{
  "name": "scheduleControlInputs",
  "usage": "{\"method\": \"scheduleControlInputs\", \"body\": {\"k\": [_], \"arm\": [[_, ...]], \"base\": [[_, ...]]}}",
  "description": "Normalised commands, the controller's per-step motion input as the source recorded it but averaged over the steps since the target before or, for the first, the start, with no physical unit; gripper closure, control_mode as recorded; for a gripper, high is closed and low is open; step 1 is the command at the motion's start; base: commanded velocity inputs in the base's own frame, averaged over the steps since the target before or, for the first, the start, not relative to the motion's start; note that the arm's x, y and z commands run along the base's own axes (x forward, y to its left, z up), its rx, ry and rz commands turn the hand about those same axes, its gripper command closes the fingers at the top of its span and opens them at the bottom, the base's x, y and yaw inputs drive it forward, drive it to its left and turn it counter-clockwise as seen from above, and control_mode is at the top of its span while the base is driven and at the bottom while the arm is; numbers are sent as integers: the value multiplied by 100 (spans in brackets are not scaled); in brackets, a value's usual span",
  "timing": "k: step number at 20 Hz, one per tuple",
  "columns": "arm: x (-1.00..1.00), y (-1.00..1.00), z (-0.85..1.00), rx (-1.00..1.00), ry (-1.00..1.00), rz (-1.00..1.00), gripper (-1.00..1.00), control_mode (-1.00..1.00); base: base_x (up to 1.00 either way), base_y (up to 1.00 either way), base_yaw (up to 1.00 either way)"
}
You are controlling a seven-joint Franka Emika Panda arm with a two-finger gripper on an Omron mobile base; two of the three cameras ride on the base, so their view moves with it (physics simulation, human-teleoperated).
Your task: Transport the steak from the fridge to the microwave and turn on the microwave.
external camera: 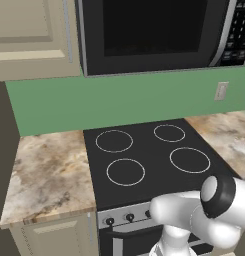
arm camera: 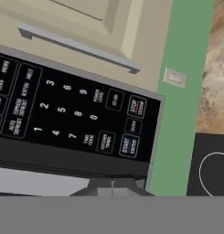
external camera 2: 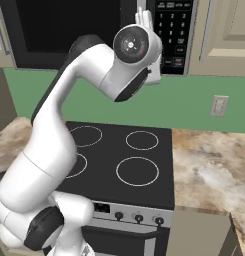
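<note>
The microwave (external camera: 154,35) has a dark, glassy door with a faint sheen, framed in smooth grey trim that looks like brushed metal. Its keypad (arm camera: 72,114) is flat matt black with pale printed lettering. Below, the stove (external camera: 154,160) top is smooth black glass, slightly glossy, with thin white rings; its front panel looks like satin grey metal with small dark knobs. The tabletop (external camera: 49,175) on either side has a mottled, stone-like beige and brown surface, polished-looking. The cabinets (external camera: 29,35) are cream, painted and matt. The wall (external camera: 119,102) is flat matt green. The arm (external camera 2: 59,135) is smooth glossy white plastic with dark joints.
</note>
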Motion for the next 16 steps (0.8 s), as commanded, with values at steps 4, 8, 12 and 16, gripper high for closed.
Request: {"method": "scheduleControlInputs", "body": {"k": [4,8,12,16], "arm": [[0,-18,-27,10,-1,0,100,-100],[-1,-15,-24,10,-3,0,100,-100],[-3,-9,-25,7,-2,0,100,-100],[-4,-1,-21,3,-3,0,100,-100]], "base": [[0,0,0],[0,0,0],[0,0,0],[0,0,0]]}}
